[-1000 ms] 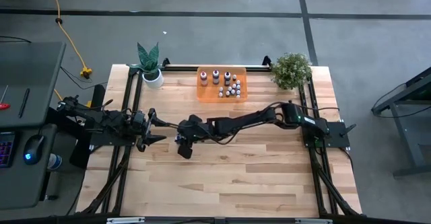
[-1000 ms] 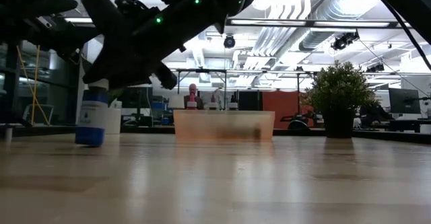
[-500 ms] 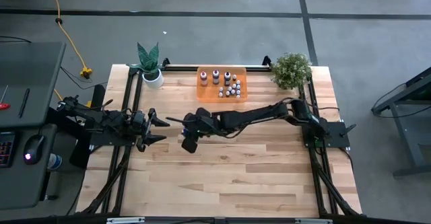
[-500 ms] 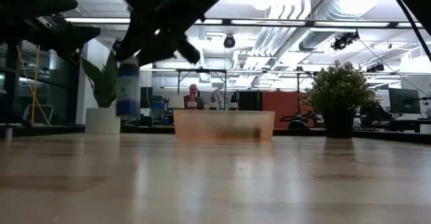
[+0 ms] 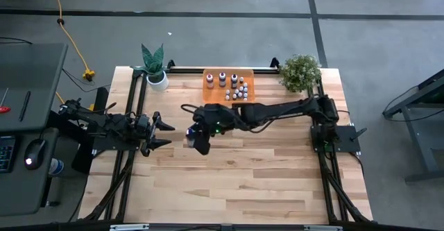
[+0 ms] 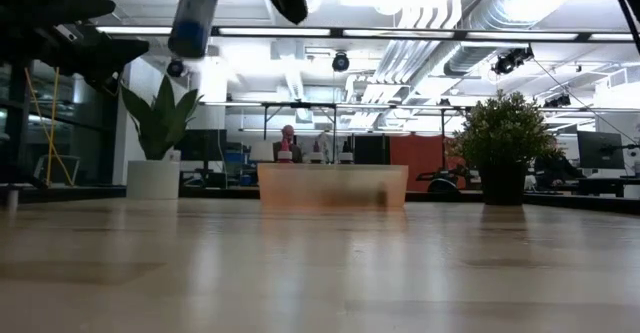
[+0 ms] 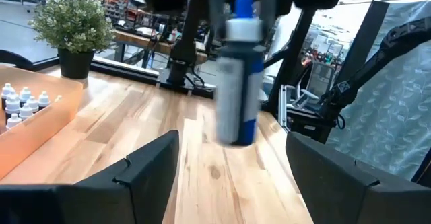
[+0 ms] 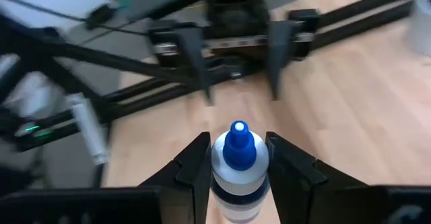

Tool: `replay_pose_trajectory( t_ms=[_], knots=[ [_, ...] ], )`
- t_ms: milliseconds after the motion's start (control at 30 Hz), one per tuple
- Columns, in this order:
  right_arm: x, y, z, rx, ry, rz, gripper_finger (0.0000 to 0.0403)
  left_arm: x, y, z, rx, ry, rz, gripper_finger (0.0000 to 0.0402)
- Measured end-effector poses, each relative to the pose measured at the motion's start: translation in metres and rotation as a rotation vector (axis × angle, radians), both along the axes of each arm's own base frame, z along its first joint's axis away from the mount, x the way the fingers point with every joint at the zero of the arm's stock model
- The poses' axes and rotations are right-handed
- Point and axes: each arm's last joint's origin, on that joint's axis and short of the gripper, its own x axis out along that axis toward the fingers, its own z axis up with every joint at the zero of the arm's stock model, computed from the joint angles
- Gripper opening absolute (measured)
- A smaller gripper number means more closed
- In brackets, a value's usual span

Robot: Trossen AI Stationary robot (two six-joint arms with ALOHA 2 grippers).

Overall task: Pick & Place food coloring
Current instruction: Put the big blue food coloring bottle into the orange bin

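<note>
We saw the right gripper [image 8: 235,167] clenched on one food coloring bottle [image 8: 236,170], one finger [image 8: 195,167] on each side of its white body. In the right wrist view the bottle's long axis ran across the fingers, blue cap [image 8: 237,145] pointing up toward the camera.

In the left wrist view the same bottle [image 7: 239,83] hung near upright at upper centre of frame, blue tip up, white body with a blue band, clear of the wood table [image 7: 202,170]. In the low view it sat at the top left of frame, well above the tabletop, slightly tilted [image 6: 195,13]. In the high view the right gripper [image 5: 198,135] was left of table centre, the bottle barely visible under it.

The right arm [image 5: 277,111] stretched nearly flat across the table from its base at the right edge, reaching leftward.

The orange tray [image 5: 208,96] lay just above and right of the gripper in the high view, holding the other small bottles [image 5: 236,89].

The left gripper [image 5: 161,134] waited at the left edge, fingers spread apart, pointing at the right gripper. A snake plant [image 5: 154,68] stood at the upper left corner, a bushy plant [image 5: 300,71] at the upper right.
</note>
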Motion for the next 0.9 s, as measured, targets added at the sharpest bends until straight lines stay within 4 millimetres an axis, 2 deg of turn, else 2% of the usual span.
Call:
replay_pose_trajectory(
  t_ms=[233,433,667,900],
  knots=[
    [-0.013,0.000,0.029,0.029,-0.084,0.118,0.0111,0.000,0.000,0.000,0.000,0.000,0.000,0.0271],
    [-0.011,-0.002,0.041,0.053,-0.201,0.198,0.0111,0.000,0.000,0.000,0.000,0.000,0.000,0.0271],
    [-0.010,-0.010,0.044,0.051,-0.226,0.187,0.0111,0.000,0.000,0.000,0.000,0.000,0.000,0.0271],
    [-0.008,-0.027,0.050,-0.024,-0.298,0.154,0.0111,0.000,0.000,0.000,0.000,0.000,0.000,0.0271]
  ],
)
